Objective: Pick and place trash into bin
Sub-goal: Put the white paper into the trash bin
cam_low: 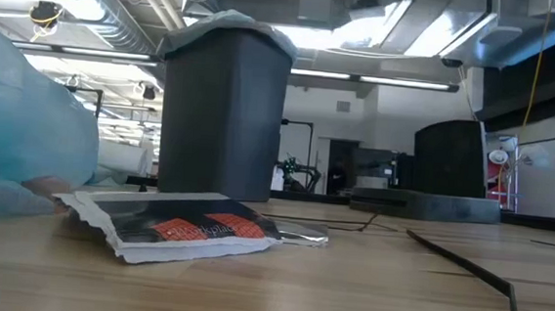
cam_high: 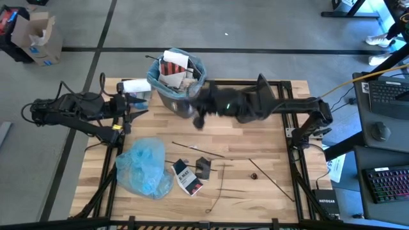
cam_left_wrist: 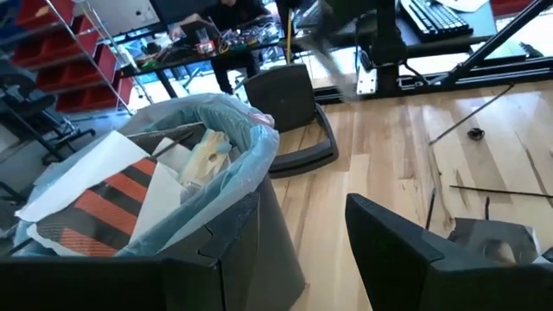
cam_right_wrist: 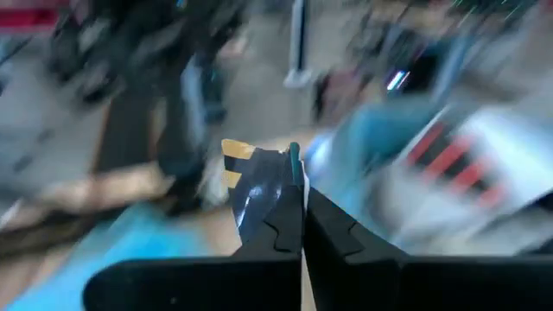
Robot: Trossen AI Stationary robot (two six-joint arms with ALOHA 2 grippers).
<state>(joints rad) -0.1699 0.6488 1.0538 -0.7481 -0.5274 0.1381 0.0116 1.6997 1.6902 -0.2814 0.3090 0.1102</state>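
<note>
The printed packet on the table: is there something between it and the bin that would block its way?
Nothing tall stands between. In the high view, only thin dark sticks lie flat on the wood between the printed packet and the bin. The bin's mouth is already heaped with paper. The right claw, shut, hangs beside the bin.

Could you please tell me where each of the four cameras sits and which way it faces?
High: above the table, looking straight down; both arms show.
Low: at table-top height, facing the bin and packet; no arm shows.
Left wrist: on the left arm, looking into the bin; its dark fingers show.
Right wrist: blurred; the shut right tool pinches a dark scrap.
Shared: high, low and left wrist all show the bin.
</note>
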